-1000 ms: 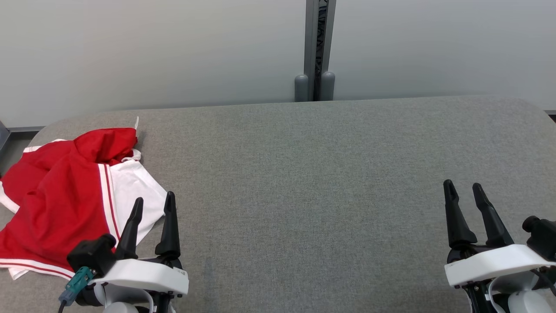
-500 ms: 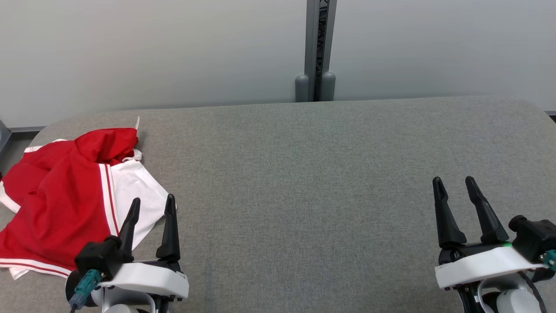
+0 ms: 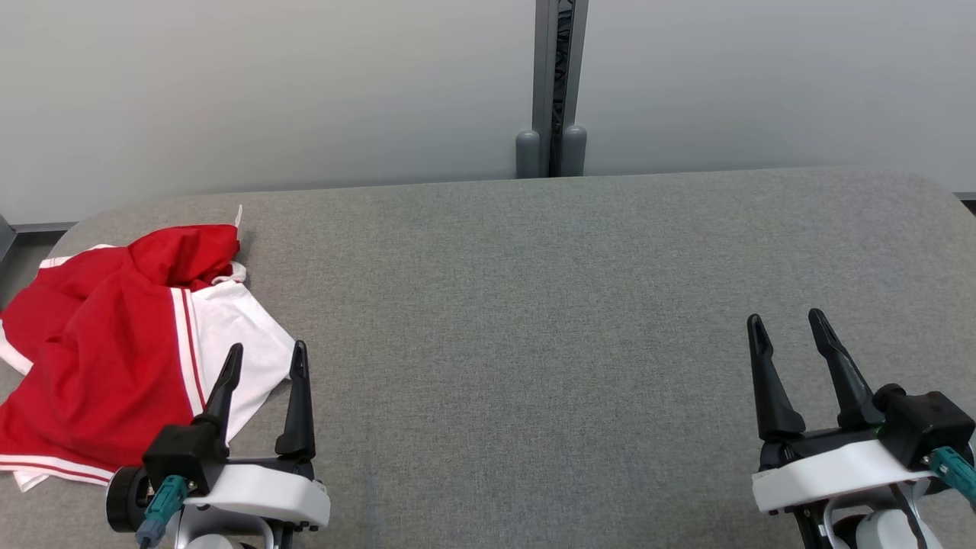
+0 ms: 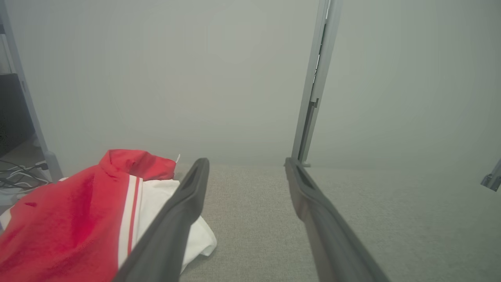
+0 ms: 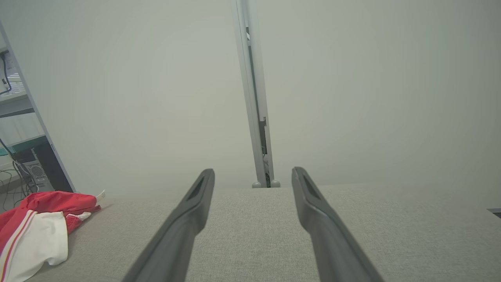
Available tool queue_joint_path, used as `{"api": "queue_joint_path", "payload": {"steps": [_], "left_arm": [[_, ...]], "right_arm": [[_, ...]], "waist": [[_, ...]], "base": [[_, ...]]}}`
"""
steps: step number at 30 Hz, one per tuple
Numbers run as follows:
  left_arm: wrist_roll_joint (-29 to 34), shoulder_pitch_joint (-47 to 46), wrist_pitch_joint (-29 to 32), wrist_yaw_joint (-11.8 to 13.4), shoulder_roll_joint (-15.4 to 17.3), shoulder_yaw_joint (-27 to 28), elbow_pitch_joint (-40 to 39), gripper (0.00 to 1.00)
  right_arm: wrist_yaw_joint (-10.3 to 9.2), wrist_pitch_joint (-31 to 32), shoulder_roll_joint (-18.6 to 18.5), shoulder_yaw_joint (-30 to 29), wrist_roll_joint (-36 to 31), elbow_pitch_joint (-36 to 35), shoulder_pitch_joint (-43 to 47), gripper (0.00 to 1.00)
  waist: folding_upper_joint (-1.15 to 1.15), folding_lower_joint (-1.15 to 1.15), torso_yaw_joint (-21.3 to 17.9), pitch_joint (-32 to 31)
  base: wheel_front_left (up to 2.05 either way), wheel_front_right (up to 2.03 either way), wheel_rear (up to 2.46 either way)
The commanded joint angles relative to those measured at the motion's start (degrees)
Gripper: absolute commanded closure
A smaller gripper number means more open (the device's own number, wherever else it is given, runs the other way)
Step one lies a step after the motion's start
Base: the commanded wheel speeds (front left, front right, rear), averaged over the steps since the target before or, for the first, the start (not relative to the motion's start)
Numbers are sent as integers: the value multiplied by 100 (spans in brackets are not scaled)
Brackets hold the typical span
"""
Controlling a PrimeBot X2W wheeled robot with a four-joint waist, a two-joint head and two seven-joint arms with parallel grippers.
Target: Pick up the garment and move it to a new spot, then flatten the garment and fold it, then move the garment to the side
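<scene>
A red and white garment (image 3: 114,343) lies crumpled at the left end of the grey padded table (image 3: 534,305); it also shows in the left wrist view (image 4: 78,219) and far left in the right wrist view (image 5: 35,223). My left gripper (image 3: 267,357) is open at the lower left, its left fingertip over the garment's white edge, nothing between its fingers. Its fingers (image 4: 188,203) stand apart in the left wrist view. My right gripper (image 3: 785,324) is open at the lower right over bare table, far from the garment.
A pale wall with a grey vertical post (image 3: 553,84) runs behind the table. The table's rounded far left corner and left edge lie close to the garment. Cables and shelving (image 5: 15,156) stand beyond the table's left end.
The left gripper has stayed in place; the right one shifted slightly left. The garment has not moved.
</scene>
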Motion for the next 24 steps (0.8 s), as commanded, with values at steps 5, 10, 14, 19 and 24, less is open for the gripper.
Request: {"api": "queue_joint_path", "payload": {"steps": [5, 10, 14, 19, 24], "left_arm": [[269, 64, -61, 31, 27, 8, -54, 0], [434, 81, -85, 15, 29, -5, -35, 0], [541, 80, -106, 21, 29, 11, -35, 0], [501, 66, -106, 18, 29, 19, -13, 0], [470, 34, -106, 21, 29, 17, 4, 0]], "right_arm": [[29, -142, -3, -1, -318, -14, -68, 0], [29, -218, 19, 24, -520, -8, -48, 0], [29, -260, 35, 50, -641, -14, -48, 0], [29, -258, 59, 23, -608, 10, -54, 0], [29, -258, 67, 6, -593, 30, -70, 0]], "waist": [[0, 0, 6, 6], [0, 0, 12, 1], [0, 0, 13, -5], [0, 0, 8, -2], [0, 0, 8, 0]], "base": [[0, 0, 0], [0, 0, 0], [0, 0, 0], [0, 0, 0], [0, 0, 0]]}}
